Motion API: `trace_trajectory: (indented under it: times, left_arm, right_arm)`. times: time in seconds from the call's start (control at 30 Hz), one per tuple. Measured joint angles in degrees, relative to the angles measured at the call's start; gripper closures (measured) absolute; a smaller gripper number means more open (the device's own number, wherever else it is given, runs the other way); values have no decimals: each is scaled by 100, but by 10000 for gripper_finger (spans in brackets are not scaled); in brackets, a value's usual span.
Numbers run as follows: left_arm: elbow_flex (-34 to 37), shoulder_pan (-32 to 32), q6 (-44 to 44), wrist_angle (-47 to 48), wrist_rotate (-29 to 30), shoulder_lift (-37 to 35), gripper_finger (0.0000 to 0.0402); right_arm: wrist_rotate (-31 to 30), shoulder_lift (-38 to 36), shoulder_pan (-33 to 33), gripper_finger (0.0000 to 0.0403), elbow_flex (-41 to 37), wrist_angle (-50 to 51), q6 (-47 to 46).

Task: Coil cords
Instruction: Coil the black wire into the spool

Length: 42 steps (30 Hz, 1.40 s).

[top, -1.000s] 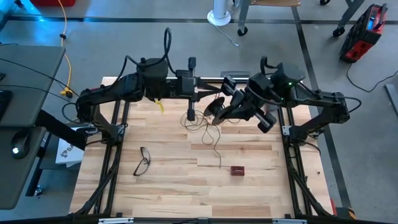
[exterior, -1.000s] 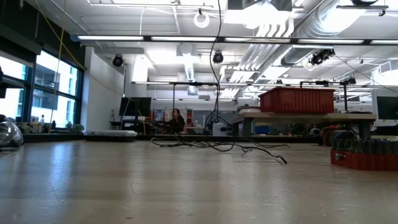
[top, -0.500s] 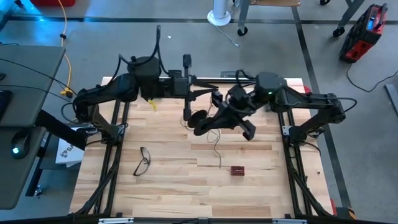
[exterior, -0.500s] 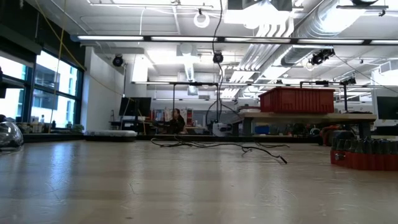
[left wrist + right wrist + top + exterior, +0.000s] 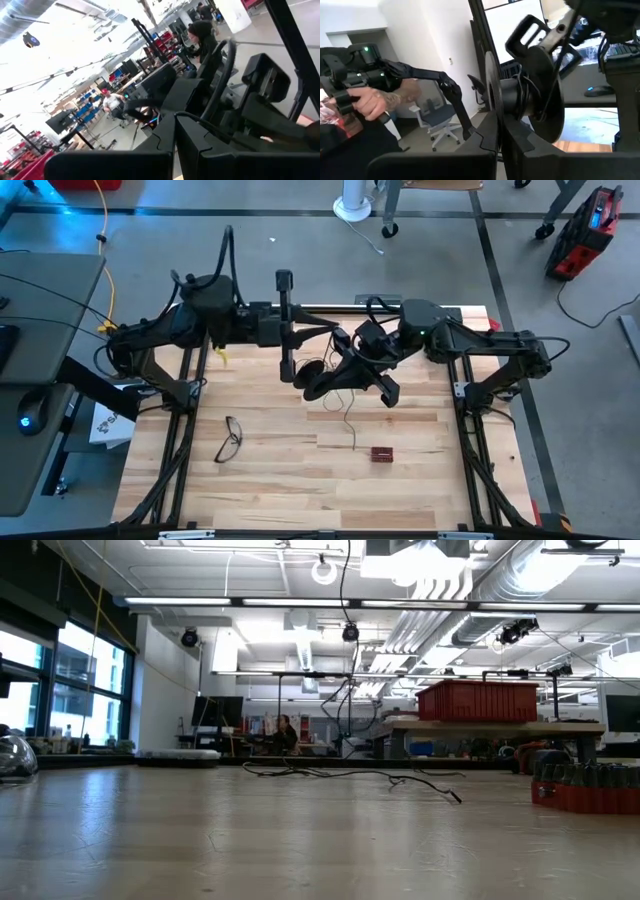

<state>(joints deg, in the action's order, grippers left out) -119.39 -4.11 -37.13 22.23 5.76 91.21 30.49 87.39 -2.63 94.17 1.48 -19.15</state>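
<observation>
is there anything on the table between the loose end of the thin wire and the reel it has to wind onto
Nothing visible. The right gripper holds the small round black reel above the table's far half. The thin dark wire trails from there across bare wood. The black-framed eyeglasses and the small dark red block lie off its path.

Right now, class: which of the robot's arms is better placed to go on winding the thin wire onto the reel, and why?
The right, probably. The right gripper holds the black reel above the loose wire, wire already at its hub. The left gripper is close by, so it may guide the strand.
</observation>
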Motion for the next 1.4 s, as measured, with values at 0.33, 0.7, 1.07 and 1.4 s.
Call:
trace_trajectory:
  times: [0.33,0.7,1.07,1.4]
  left_arm:
    - [0,-121,285,62,485,-84,399]
    - [4,-100,1605,178,-297,-73,398]
    - [55,-34,1769,-160,-679,151,398]
    - [55,43,1860,-216,-982,252,398]
  right_arm:
    - [72,2,40,403,0,35,249]
    - [312,17,195,403,-12,72,398]
    - [1018,118,194,403,-15,-293,571]
    - [1662,157,203,403,-15,-443,610]
